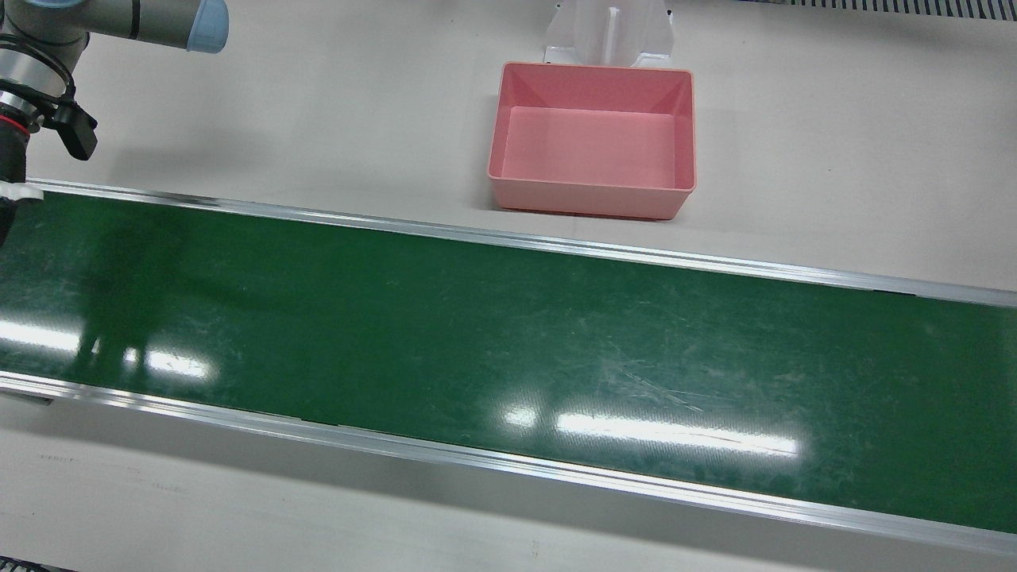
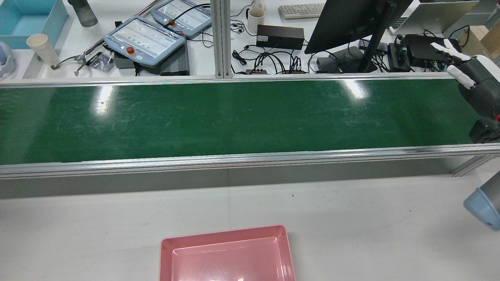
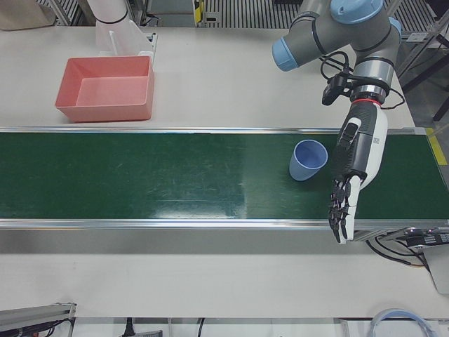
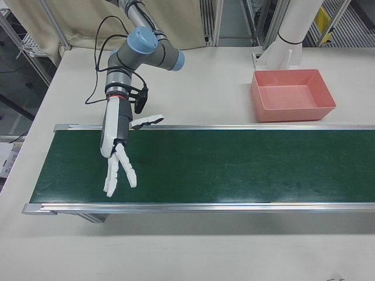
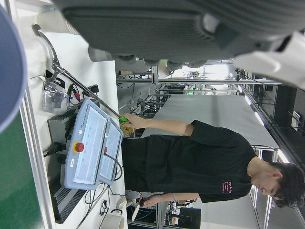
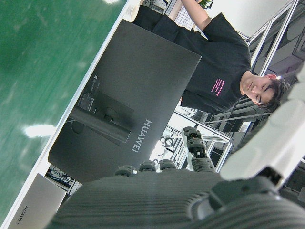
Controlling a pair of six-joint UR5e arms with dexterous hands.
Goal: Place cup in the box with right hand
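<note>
A light blue cup [image 3: 309,160] stands upright on the green conveyor belt [image 3: 175,175], toward the end before my left arm. My left hand [image 3: 353,168] hangs just beside it with dark fingers stretched out, open and empty. The cup's rim fills the edge of the left hand view [image 5: 7,71]. My right hand [image 4: 119,149] is open with white fingers spread. It hovers over the other end of the belt, far from the cup, and also shows in the rear view [image 2: 470,76]. The pink box [image 1: 588,199] sits empty on the table beside the belt.
The belt has raised aluminium rails [image 1: 508,238] along both sides. A white pedestal [image 4: 287,41] stands behind the box. Beyond the belt are teach pendants [image 2: 144,39], a monitor [image 2: 351,19], cables and a paper cup [image 2: 41,47].
</note>
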